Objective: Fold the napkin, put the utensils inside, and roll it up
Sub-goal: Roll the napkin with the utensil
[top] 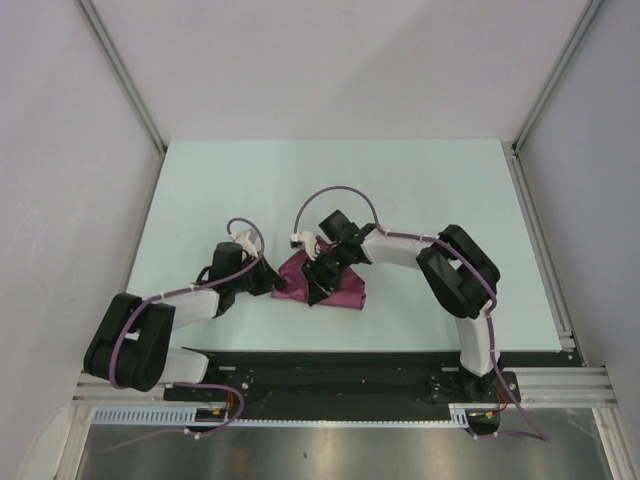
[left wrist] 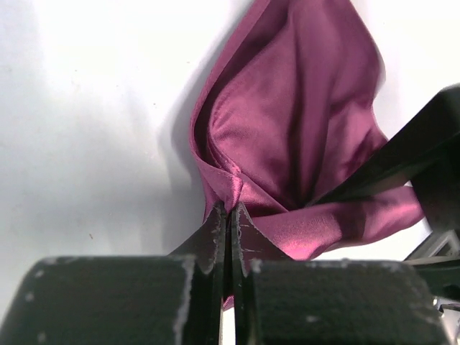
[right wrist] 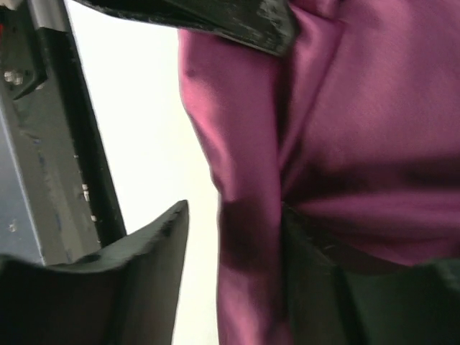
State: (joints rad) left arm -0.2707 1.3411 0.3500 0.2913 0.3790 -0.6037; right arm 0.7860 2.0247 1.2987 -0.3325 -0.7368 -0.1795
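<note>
The plum napkin lies bunched on the table between the two arms. My left gripper is at its left end. In the left wrist view its jaws are pressed together on a pinched fold of the napkin, which rises crumpled beyond them. My right gripper sits over the napkin's middle. In the right wrist view it stands open, with a ridge of napkin between the fingers, lying against the right finger and apart from the left one. The utensils are out of view.
The pale green table top is walled by white panels at the back and sides. A black rail carrying the arm bases runs along the near edge. One of the right gripper's dark fingers shows beside the cloth in the left wrist view.
</note>
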